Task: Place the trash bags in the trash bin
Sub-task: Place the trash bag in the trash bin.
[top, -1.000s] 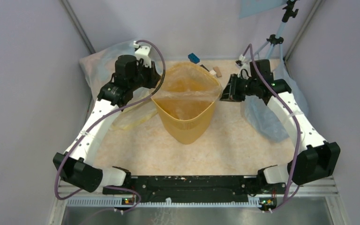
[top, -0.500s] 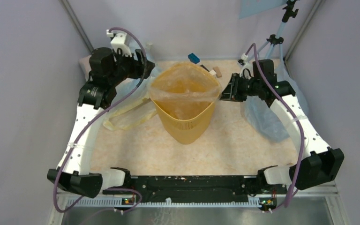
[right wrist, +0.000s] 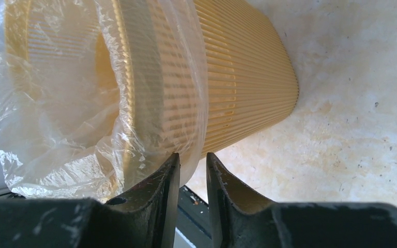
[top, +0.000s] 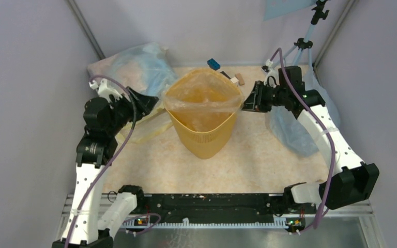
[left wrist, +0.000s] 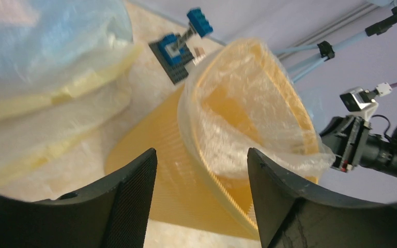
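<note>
Bluish sacks (top: 134,64) flank the trash bin (top: 204,138); room lies open in front.

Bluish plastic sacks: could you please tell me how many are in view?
2. The left sack lies in the far left corner; the right sack lies right of the trash bin, partly under the right arm.
</note>
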